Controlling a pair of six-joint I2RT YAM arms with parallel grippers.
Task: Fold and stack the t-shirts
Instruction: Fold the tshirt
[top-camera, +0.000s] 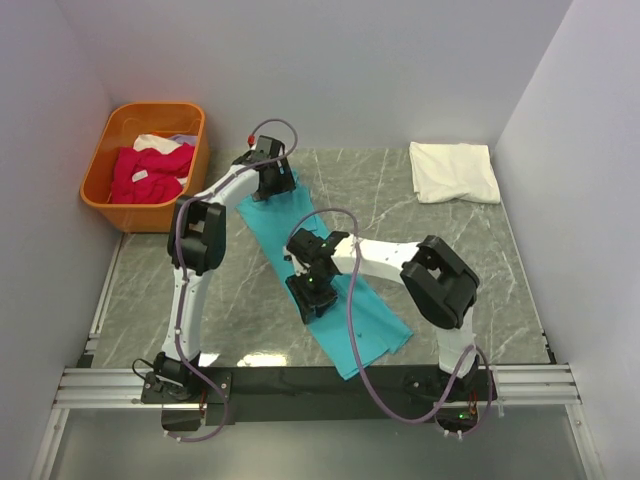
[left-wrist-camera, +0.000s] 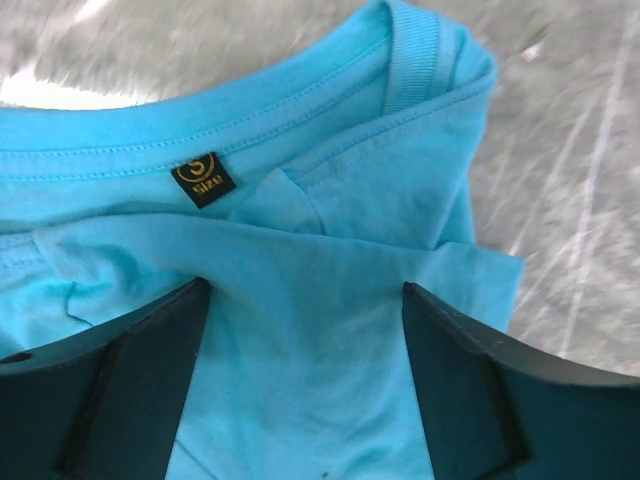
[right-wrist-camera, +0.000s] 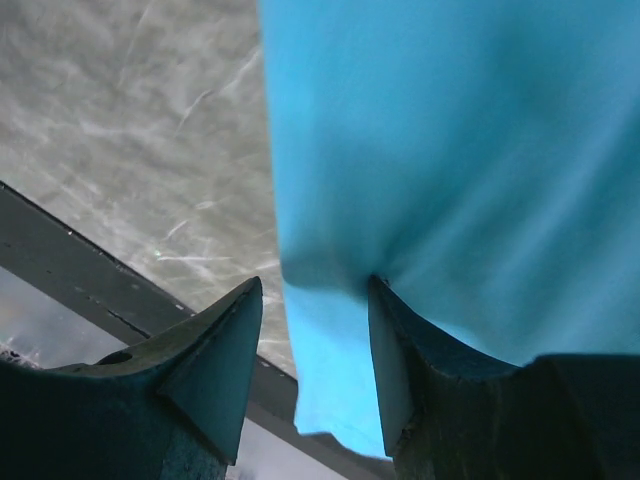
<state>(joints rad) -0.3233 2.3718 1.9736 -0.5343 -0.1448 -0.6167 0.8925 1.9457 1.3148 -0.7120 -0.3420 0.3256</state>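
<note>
A turquoise-teal t-shirt (top-camera: 375, 322) lies folded into a long strip, running diagonally across the table. My left gripper (top-camera: 272, 180) is open over its collar end. In the left wrist view the collar and dark neck label (left-wrist-camera: 203, 179) show ahead of the gripper (left-wrist-camera: 305, 300), with cloth between the spread fingers (left-wrist-camera: 130, 385). My right gripper (top-camera: 312, 292) is open at the strip's left edge near the middle. In the right wrist view (right-wrist-camera: 315, 290) the cloth edge (right-wrist-camera: 450, 150) lies between the jaws and one finger (right-wrist-camera: 410, 370) presses on it. A folded white t-shirt (top-camera: 455, 172) lies at the back right.
An orange basket (top-camera: 97, 165) at the back left holds magenta-pink shirts (top-camera: 150, 172). Grey walls close in both sides and the back. The table's dark front edge (right-wrist-camera: 100, 290) runs close below the right gripper.
</note>
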